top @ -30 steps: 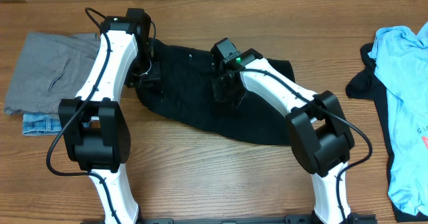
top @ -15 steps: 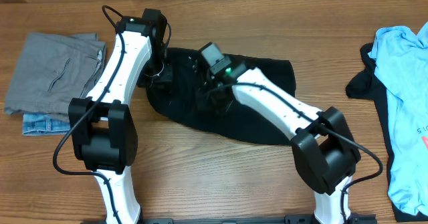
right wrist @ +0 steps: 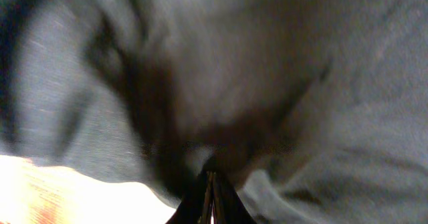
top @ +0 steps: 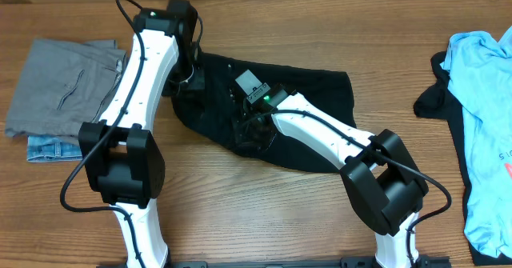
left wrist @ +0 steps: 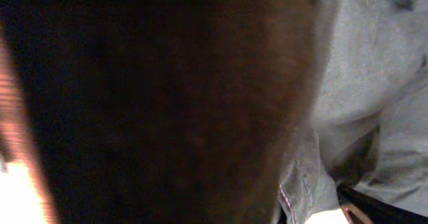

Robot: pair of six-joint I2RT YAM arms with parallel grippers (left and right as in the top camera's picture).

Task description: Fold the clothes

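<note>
Black trousers point(top: 320, 100) in the middle, being folded.
Right claw point(right wrist: 210, 178) is pinched shut on the cloth, left claw point(top: 189, 78) shut at its upper-left edge, likely to lift that side over.

Both arms reach over the black garment point(top: 320, 84). The left end effector point(top: 189, 78) points down at its left edge, jaws closed. The right end effector point(top: 250, 122) sits mid-garment, fingertips point(right wrist: 195, 210) pinched together on its cloth.
</note>
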